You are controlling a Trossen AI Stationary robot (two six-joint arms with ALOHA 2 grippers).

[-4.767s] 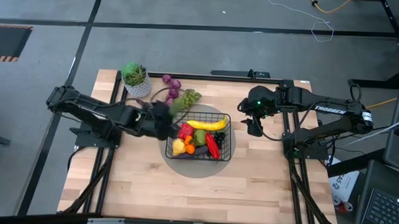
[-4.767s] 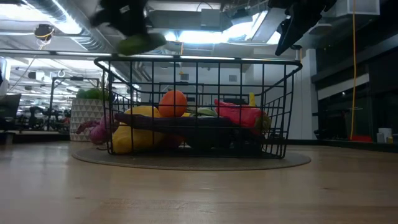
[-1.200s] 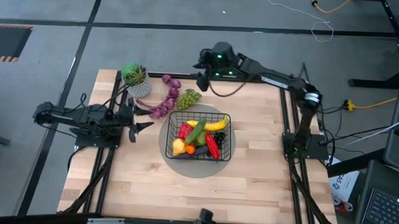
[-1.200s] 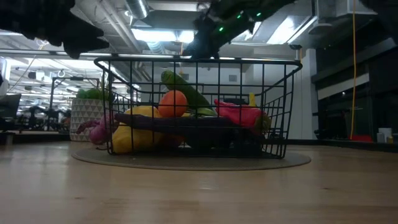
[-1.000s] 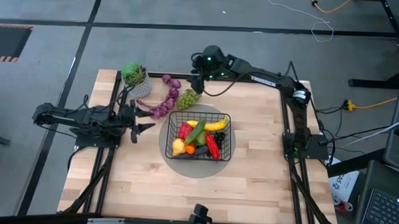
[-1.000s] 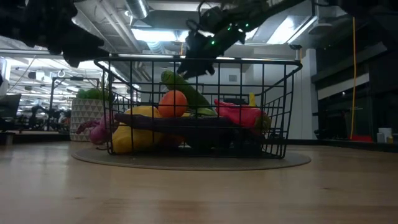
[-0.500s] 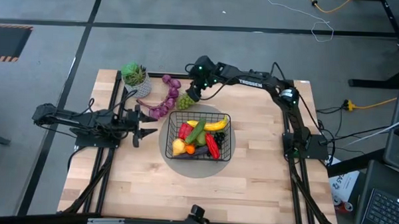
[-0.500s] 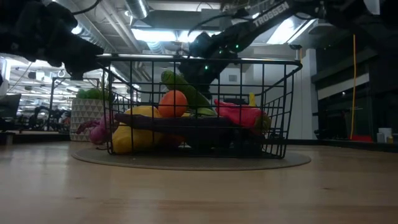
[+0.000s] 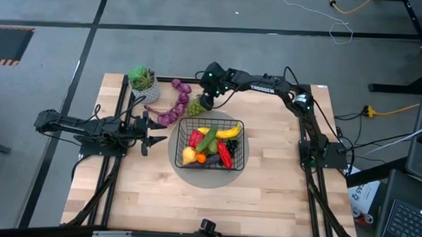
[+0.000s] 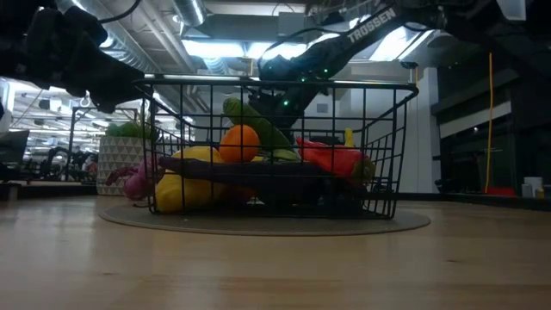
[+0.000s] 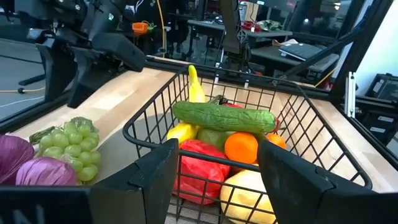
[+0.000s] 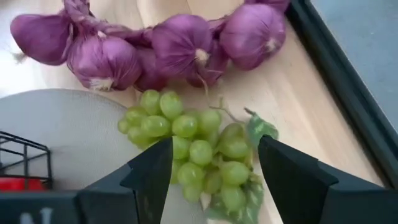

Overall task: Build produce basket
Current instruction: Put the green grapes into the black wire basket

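Right hand has its two dark fingers spread apart, with a bunch of green grapes sitting right between them. The grapes lie partly on a grey round mat and partly on the wooden table. Just past them is a string of purple bulbs, almost touching the grapes. A corner of the black wire basket peeks in at the mat's edge, something red inside. The table's dark edge rail runs close by.

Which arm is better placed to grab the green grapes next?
The right. Its open gripper hangs directly over the green grapes, fingers either side in its wrist view. The left gripper sits open beside the basket, farther from the grapes.
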